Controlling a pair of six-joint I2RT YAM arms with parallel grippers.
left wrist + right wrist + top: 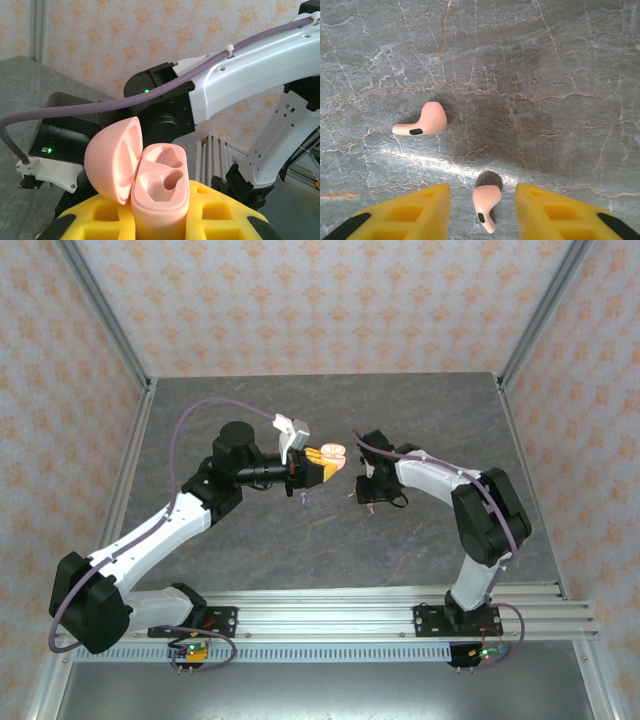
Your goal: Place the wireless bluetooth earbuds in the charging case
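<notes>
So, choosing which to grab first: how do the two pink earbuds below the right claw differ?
The near earbud lies inside the open right claw, stem toward the camera; the far earbud lies outside it, stem pointing left. The near earbud shows a dark tip; the far earbud none. Both are salmon-pink, on the table.

**Lighting and picture quality, all three views**

In the top view you get bright, even, diffuse light from overhead. The arms throw only faint, soft-edged shadows on the grey table [330, 550]. The pink charging case [333, 453] reads nearly bleached, with little surface detail. On the left wrist view the case is sharp and glows warmly, while the wallpaper behind goes soft. On the right wrist view, note a pale glare streak across the stone and a broad soft shadow mid-frame. The earbuds [422, 121] are crisp.
</notes>
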